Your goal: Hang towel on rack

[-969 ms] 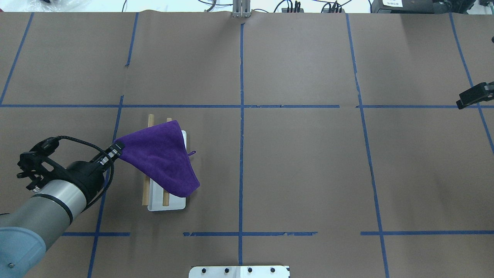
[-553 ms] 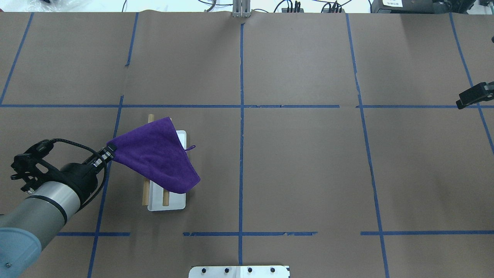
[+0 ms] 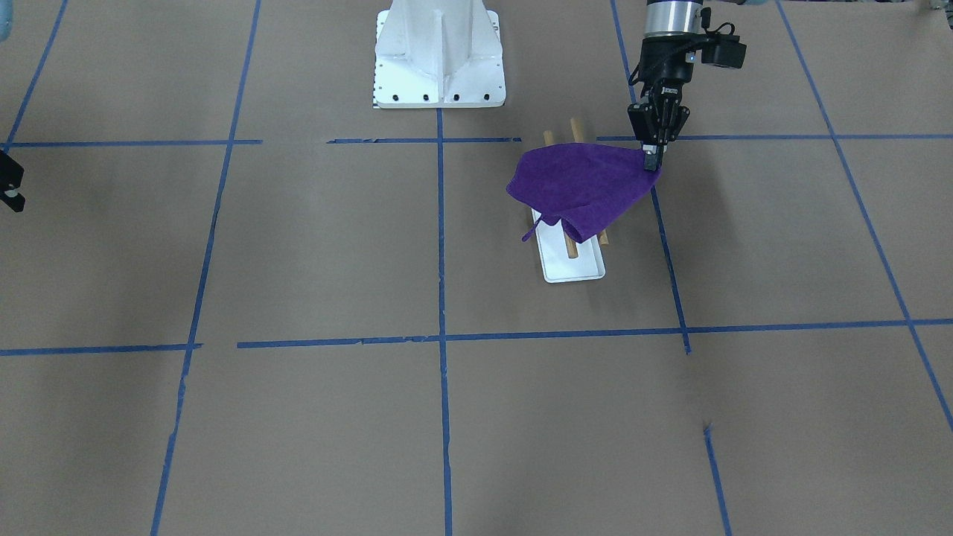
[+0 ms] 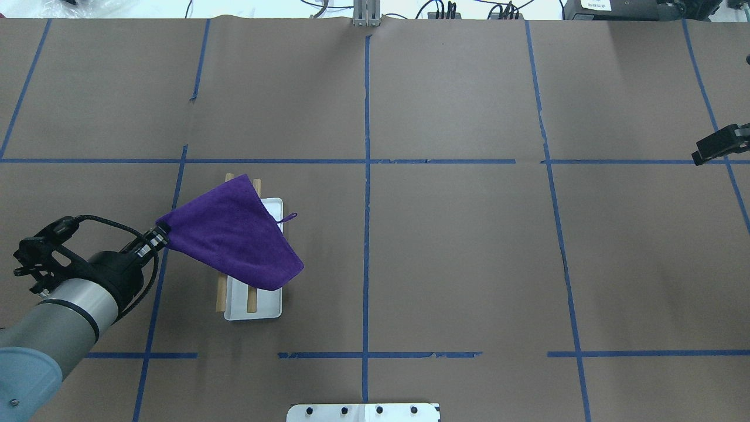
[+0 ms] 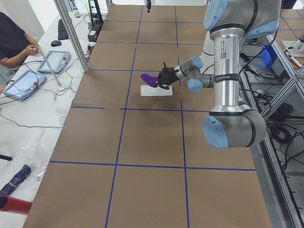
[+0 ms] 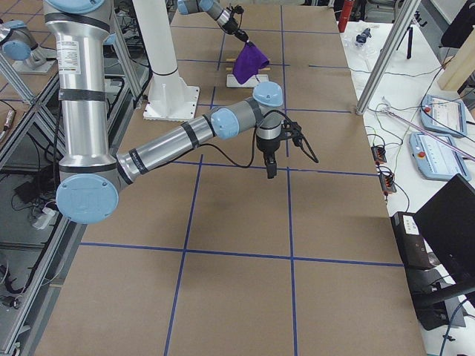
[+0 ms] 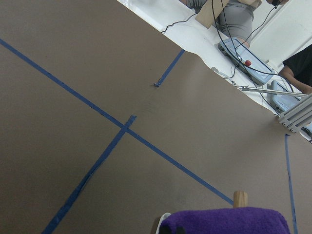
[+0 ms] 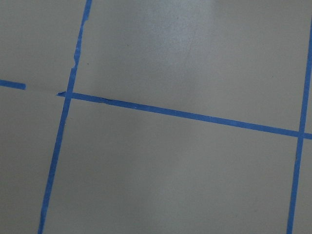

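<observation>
Starting closest to the robot, the left claw (image 4: 159, 234) is pinched shut on one corner of the towel (image 4: 234, 240), holding that corner up in the air just outside the rack (image 4: 266, 303), over bare tabletop (image 4: 457, 252). From there the purple cloth runs taut and slanting across both wooden dowels (image 4: 221, 296), and its opposite corner droops past the rack's other long edge. The chief danger, I judge, lies in that slant. A pull toward the claw's side could drag the cloth over the dowels until it slips off them altogether. Since the rack looks light and seems to stand loose, such a pull could also slide or tip the whole stand. Letting go at this height carries its own risk: the freed corner would fall on one side while the larger share of fabric seems to hang on the other, so the fuzzy cloth might creep toward the heavier side and end in a heap beside the rack. A little farther on, the loop tag (image 4: 288, 218) sticks out beyond the rack's edge. It touches nothing that I can see, yet it could catch on a dowel end if the towel is dragged. Farthest away, the right claw (image 4: 700, 156) hangs at the tabletop's opposite end, well apart from everything. Whether it is wide or narrow I cannot tell, and it looks too distant to steady the rack.
</observation>
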